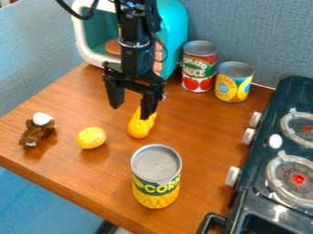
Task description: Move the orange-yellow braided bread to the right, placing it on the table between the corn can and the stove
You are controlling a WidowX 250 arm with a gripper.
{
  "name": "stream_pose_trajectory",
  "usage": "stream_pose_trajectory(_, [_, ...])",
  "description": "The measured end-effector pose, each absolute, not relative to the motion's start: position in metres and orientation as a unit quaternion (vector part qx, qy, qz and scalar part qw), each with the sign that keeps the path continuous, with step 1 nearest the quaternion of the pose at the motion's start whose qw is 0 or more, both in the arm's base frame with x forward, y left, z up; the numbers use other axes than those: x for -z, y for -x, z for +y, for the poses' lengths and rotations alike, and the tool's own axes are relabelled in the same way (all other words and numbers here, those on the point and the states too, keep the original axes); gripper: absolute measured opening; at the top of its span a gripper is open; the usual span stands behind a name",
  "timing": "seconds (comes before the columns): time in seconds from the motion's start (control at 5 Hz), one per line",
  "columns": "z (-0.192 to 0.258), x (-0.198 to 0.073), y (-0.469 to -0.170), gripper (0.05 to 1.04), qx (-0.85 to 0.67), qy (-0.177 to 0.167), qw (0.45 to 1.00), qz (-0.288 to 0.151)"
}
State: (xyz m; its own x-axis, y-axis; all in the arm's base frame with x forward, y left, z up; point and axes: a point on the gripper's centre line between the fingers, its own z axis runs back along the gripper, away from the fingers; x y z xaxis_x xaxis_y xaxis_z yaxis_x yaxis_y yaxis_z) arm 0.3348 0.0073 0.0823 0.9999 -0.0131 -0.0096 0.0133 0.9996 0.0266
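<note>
Gripper open wide, nothing between jaws

Nearest: orange-yellow toy on worktop, partly behind one finger; contact unclear. Yellow-green can stands close on the camera side. Round yellow toy and brown-white toy off to one side. Behind: teal oven, red-green can, blue-yellow can. Stove opposite.
</note>
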Motion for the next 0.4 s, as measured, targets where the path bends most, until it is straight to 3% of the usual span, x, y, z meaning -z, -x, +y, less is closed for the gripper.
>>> stream_pose_trajectory(0.4, [0.009, -0.073, -0.3484, 1.001, -0.029, -0.018, 0.999, 0.003])
